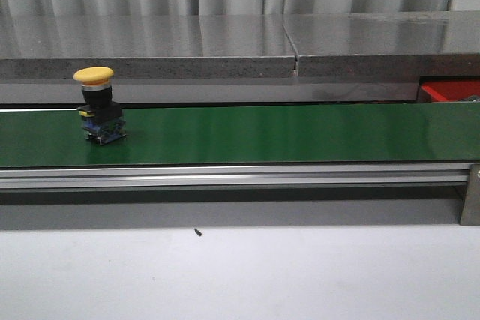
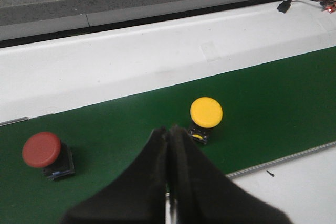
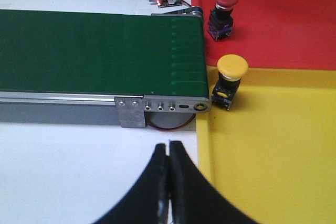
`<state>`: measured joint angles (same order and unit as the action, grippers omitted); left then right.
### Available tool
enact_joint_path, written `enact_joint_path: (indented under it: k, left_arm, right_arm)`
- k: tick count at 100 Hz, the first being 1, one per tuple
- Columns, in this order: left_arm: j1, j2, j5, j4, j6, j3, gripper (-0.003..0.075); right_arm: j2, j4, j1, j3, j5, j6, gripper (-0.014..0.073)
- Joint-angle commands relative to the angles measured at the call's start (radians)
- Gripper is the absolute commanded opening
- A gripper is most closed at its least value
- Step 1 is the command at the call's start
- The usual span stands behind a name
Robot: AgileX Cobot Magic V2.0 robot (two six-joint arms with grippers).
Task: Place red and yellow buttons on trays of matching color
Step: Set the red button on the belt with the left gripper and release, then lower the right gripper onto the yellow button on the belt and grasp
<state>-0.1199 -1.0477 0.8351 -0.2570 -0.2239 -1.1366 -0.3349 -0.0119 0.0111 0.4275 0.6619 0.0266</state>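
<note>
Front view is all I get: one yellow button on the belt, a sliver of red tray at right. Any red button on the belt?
Observer: Yes. The left wrist view shows a red button on the belt, apart from the yellow button.
Operator: Is there a yellow tray at all?
Observer: Yes. The right wrist view shows a yellow tray adjoining the red tray at the belt's end.
Operator: Anything sorted?
Observer: One match in each: a second red button stands in the red tray, a second yellow button in the yellow tray.
</note>
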Motion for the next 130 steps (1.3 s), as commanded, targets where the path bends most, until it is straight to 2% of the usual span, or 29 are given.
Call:
enact_joint_path:
  k: [1,19,48,63,76,100,130]
  left_arm:
    - [-0.009,0.084,-0.093,-0.027,0.002,0.033,-0.0019]
    - [-0.009,0.241,-0.122,-0.027,0.002,0.168,-0.0019]
    - [-0.009,0.448,-0.096,-0.011,0.002,0.329,-0.0019]
    - [-0.009,0.518,-0.076,-0.011,0.002,0.378,-0.0019]
    - [-0.009,0.543,-0.076,-0.004,0.002,0.396,-0.0019]
    - [-0.009,0.543,-0.074,-0.004,0.002,0.396,-0.0019]
    - [-0.009,0.543,-0.074,-0.004,0.002,0.396,-0.0019]
  right_arm:
    - [-0.003,-0.005,0.001,0.025,-0.086,-0.002,-0.0115]
    - [-0.003,-0.005,0.001,0.025,-0.098,-0.002,-0.0115]
    - [-0.003,-0.003,0.001,0.025,-0.107,-0.002,-0.0115]
    - [-0.004,-0.004,0.001,0.026,-0.112,-0.012,-0.0115]
    - [-0.013,-0.004,-0.007,0.044,-0.113,-0.076,-0.0115]
    - [-0.151,-0.004,-0.116,0.15,-0.106,-0.084,-0.0115]
    - [-0.459,-0.013,-0.259,0.41,-0.039,-0.085,-0.0113]
